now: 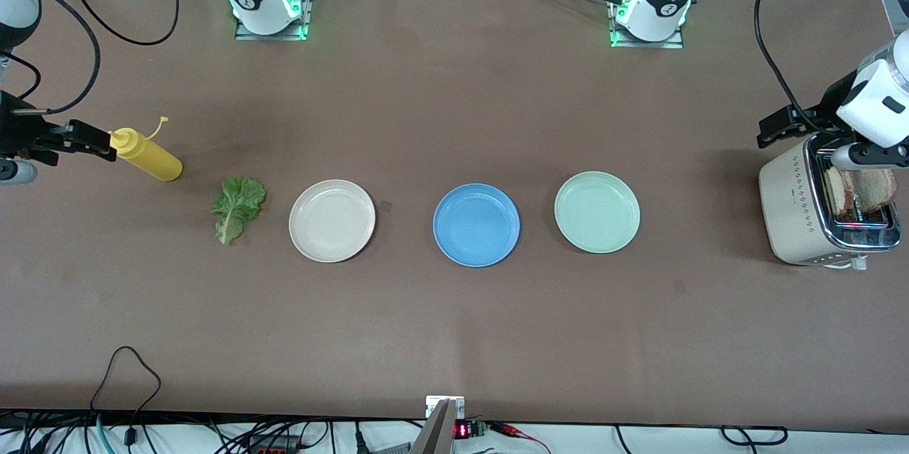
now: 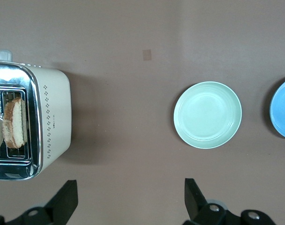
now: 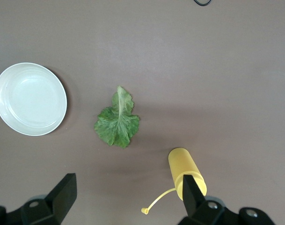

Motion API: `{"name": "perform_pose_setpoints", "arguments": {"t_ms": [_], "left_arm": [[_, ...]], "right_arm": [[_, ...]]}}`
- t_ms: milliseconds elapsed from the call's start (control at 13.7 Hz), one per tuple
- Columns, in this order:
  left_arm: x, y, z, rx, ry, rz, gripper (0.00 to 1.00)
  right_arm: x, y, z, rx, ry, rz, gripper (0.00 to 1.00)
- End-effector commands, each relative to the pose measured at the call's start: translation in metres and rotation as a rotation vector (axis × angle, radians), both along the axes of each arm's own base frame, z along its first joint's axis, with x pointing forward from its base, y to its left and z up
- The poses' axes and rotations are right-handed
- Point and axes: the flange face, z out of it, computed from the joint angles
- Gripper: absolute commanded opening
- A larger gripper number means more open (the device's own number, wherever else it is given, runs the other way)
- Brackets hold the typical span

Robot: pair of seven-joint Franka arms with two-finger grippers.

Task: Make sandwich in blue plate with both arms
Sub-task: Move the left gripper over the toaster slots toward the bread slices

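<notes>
Though bare for now, puts the blue plate (image 1: 476, 224) at mid-worktop, between the cream plate (image 1: 331, 220) and the mint plate (image 1: 596, 212), presumably so as to be reachable from either end. Leaves all three plates empty. Keeps the two bread slices (image 1: 859, 190) upright in the slots of the toaster (image 1: 795, 212), at the left arm's end of the worktop (image 1: 454, 84). Parks the left end effector (image 2: 129, 199) over bare worktop just beside that toaster, fingers wide apart and gripping nothing, probably ready for lifting out a slice. Lays the lettuce leaf (image 1: 238, 207) flat near the right arm's end, beside the cream plate, with a yellow squeeze bottle (image 1: 145, 155) on its side close by. Holds the right end effector (image 3: 127, 197) over the bottle's cap end, fingers likewise spread and empty, likely within short reach of the leaf. Suggests a split by ends: bread for the left arm, lettuce for the right. Shows no step of the sandwich done yet.
</notes>
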Motion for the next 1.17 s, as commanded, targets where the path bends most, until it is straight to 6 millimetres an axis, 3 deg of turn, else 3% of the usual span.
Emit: {"name": "perform_pose_setpoints", "arguments": {"t_ms": [0,804,1097], "left_arm": [[-0.009,0.0,0.004,-0.011,0.0,-0.003,1.0],[-0.006,0.014,0.001,0.01,0.008,0.019,1.0],[0.002,0.032,-0.017,0.009,0.035,0.046,1.0]], "right_arm": [[-0.002,0.001,0.002,0.013,-0.01,-0.013,1.0],[0.001,0.001,0.002,0.01,-0.019,-0.008,1.0],[0.002,0.0,0.002,0.011,-0.024,-0.011,1.0]]}}
